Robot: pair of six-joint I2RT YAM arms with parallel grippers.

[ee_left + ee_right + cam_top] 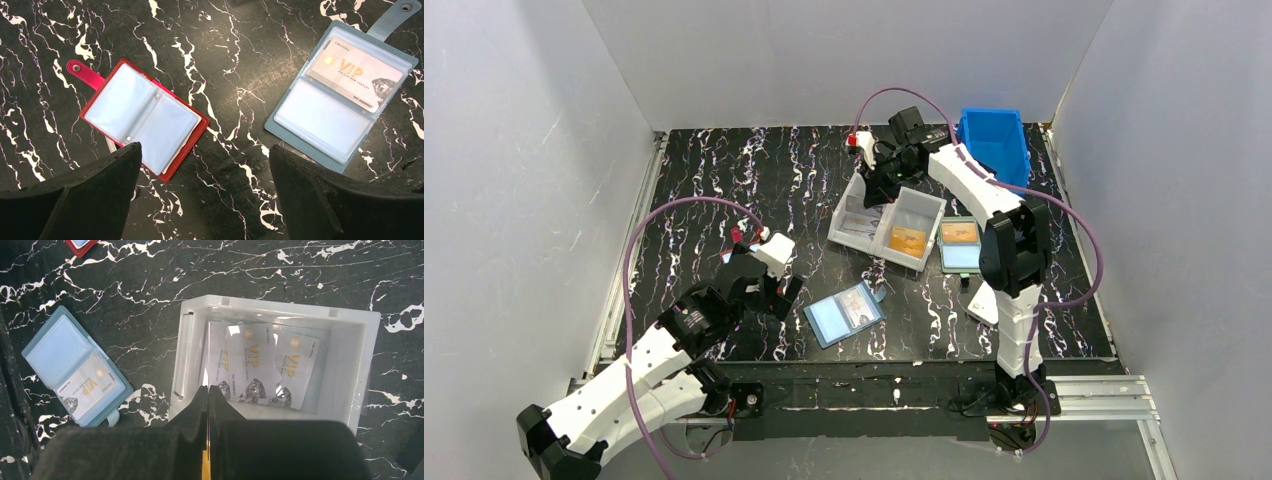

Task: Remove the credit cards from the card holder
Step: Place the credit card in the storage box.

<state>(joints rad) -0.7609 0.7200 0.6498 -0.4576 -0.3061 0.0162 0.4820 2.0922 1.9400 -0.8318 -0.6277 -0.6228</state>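
Observation:
The light-blue card holder point(845, 313) lies open on the table, also in the left wrist view point(342, 95) and the right wrist view point(75, 367). One pale VIP credit card point(357, 75) sits in a clear pocket. My left gripper point(205, 150) is open and empty, well above bare table between the red holder and the card holder. My right gripper point(208, 387) hovers over the white bin point(350, 365), jaws pressed together; a thin pale card edge seems to stick out beyond the tips. Several VIP cards point(255, 365) lie loose in the bin.
A red-edged holder point(140, 117) lies open, left of my left gripper. The white bin's point(921, 197) other compartment holds an orange card point(908, 241). A teal holder with an orange card point(960, 245) lies right of it. A blue bin point(994, 140) stands at the back right.

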